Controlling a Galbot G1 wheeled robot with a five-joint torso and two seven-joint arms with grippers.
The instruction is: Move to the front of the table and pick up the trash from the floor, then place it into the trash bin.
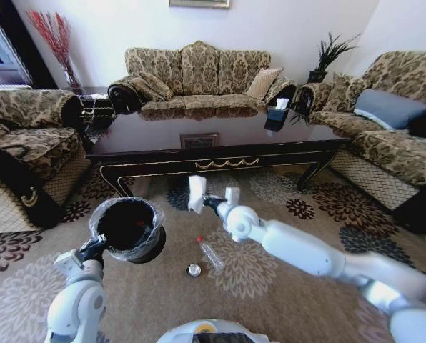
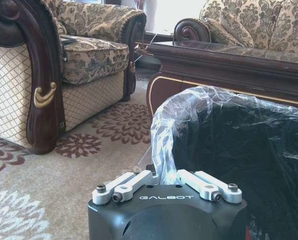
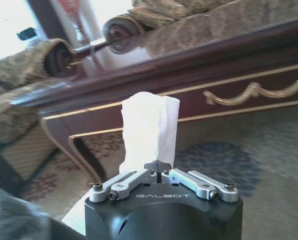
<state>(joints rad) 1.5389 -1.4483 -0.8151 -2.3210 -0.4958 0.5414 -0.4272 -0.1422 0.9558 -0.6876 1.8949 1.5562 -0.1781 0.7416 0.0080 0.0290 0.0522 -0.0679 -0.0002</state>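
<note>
We've got our right gripper (image 1: 207, 201) up off the floor (image 1: 284, 286), fingers pinched tight on the crumpled white paper (image 1: 196, 193), which stands up soft and creased just in front of the table (image 1: 220, 146). From the right wrist the paper (image 3: 149, 131) rises like a folded tissue above the silver linkage, with the table's dark glossy apron and its gold scroll ornament (image 3: 249, 92) behind.

Over on our left, the left gripper (image 1: 98, 248) is clamped on the rim of the trash bin (image 1: 129, 229), holding the round black bin lifted and tilted toward us. The left wrist shows the crinkly translucent bag (image 2: 189, 107) folded over the rim, caught between the fingers (image 2: 134, 182), with the black hollow beyond.

Down on the tan carpet with its round flower medallions, the clear plastic bottle (image 1: 210, 253) with its red cap lies on its side between our two arms, and the small round silvery can (image 1: 193, 269) sits just beside it, nearer to us.
</note>
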